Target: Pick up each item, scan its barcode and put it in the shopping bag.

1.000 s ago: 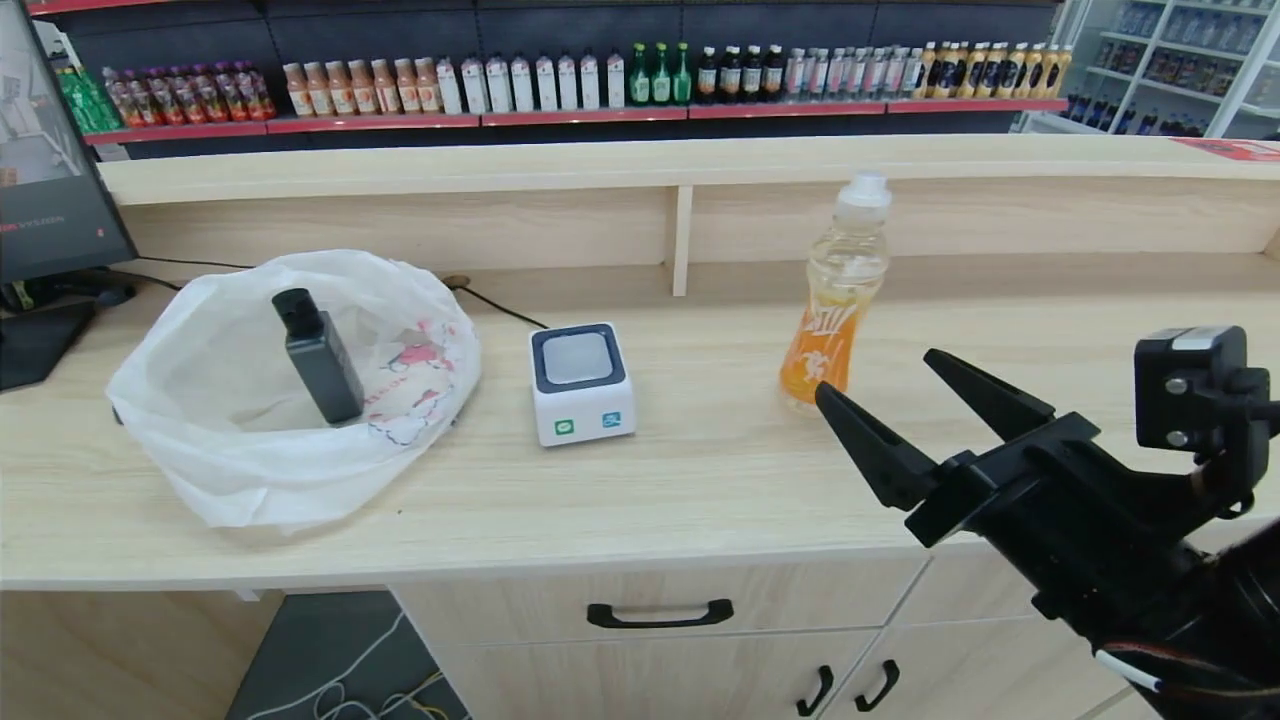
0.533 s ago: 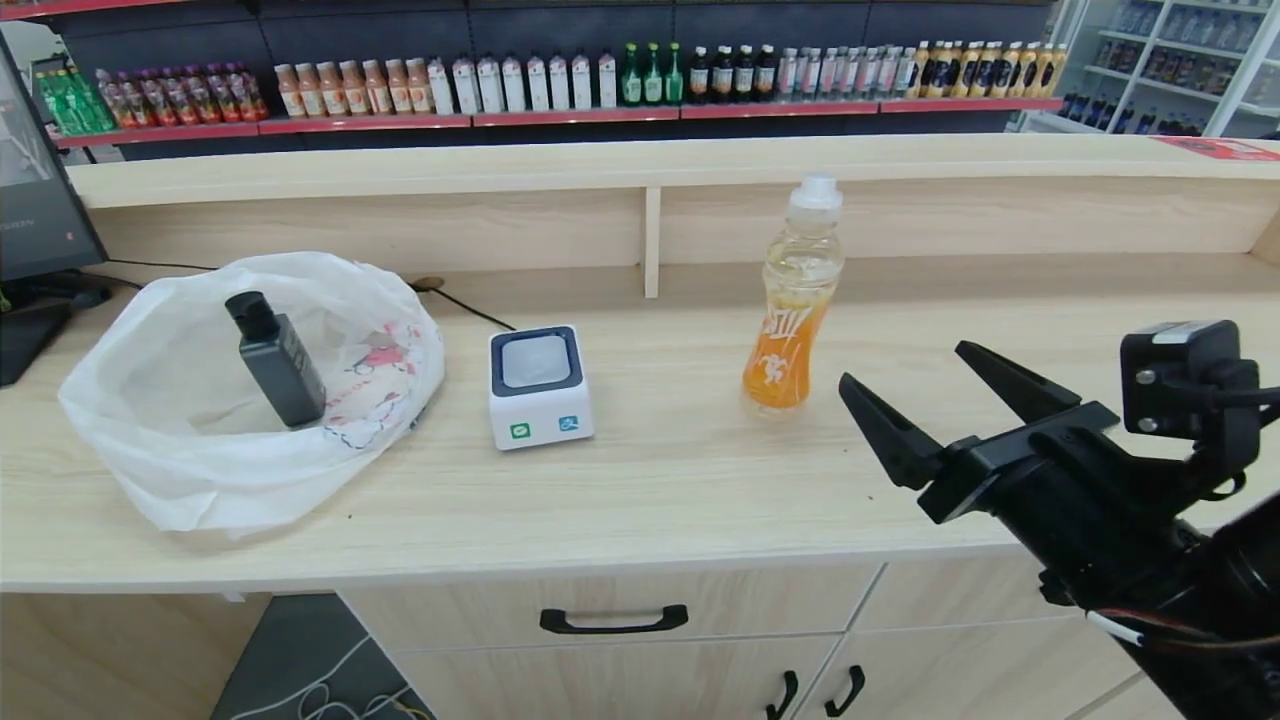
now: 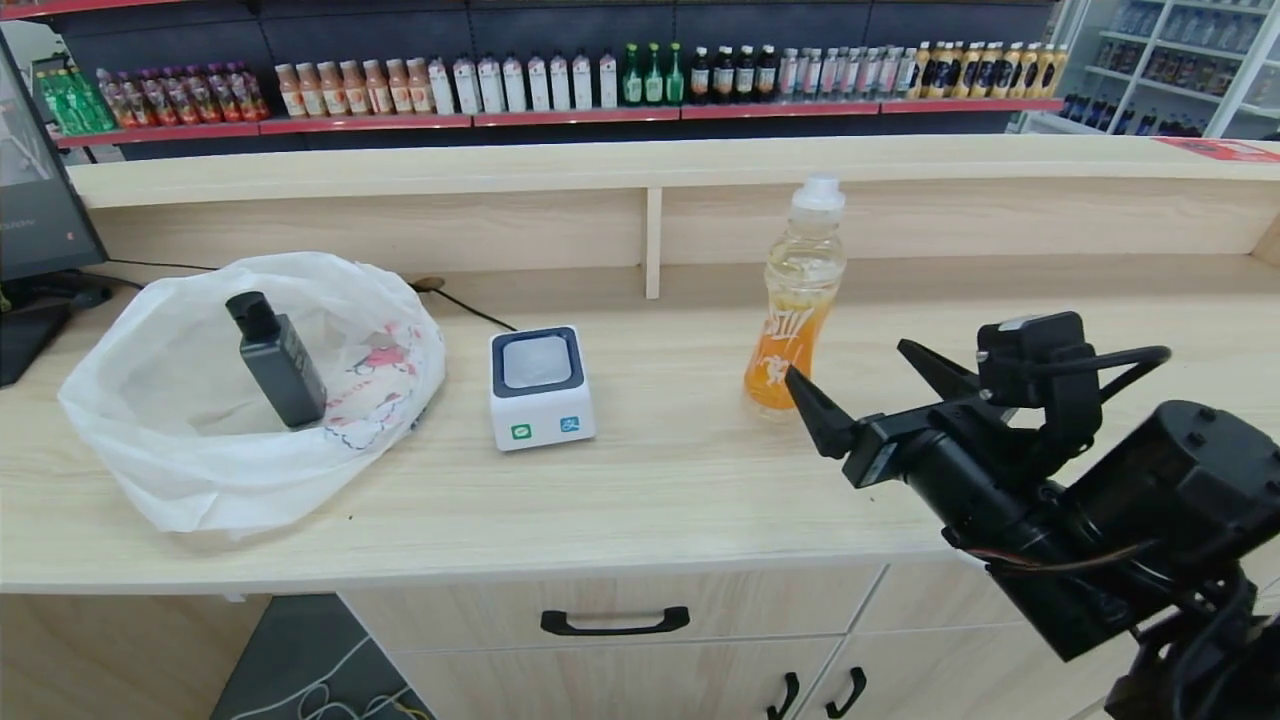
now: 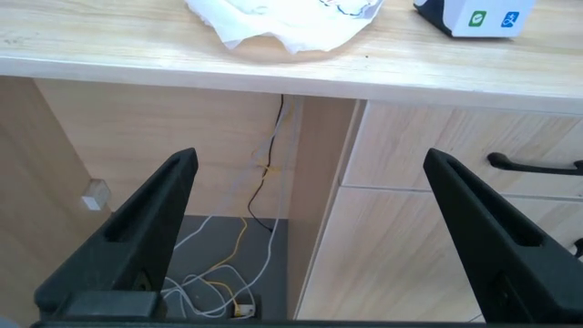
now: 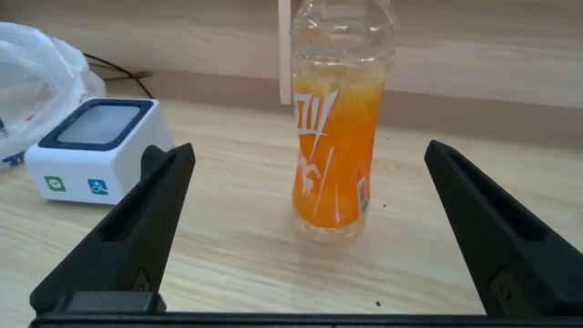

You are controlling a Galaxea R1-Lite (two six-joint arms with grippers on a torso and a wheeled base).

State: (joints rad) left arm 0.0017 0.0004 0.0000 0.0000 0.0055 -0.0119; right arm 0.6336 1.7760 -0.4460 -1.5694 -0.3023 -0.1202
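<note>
A clear, waisted plastic bottle of orange drink with a white cap (image 3: 800, 300) stands upright right of centre in the head view, on the pale wood-grain desk (image 3: 650, 480). The right end effector (image 3: 848, 362), with black tapered fingers spread wide and holding nothing, sits at the lower right, just short of the bottle, its fingertips pointing at the bottle's base. At centre sits a white cube-shaped scanner with a dark-framed grey top window (image 3: 541, 388). At left, a thin, crumpled white plastic shopping bag (image 3: 180, 470) holds a dark grey rectangular bottle with a black cap (image 3: 277, 360), leaning slightly. The left end effector (image 4: 310, 155) is wide open and empty, in front of the desk's front edge, facing light wooden cabinet fronts.
</note>
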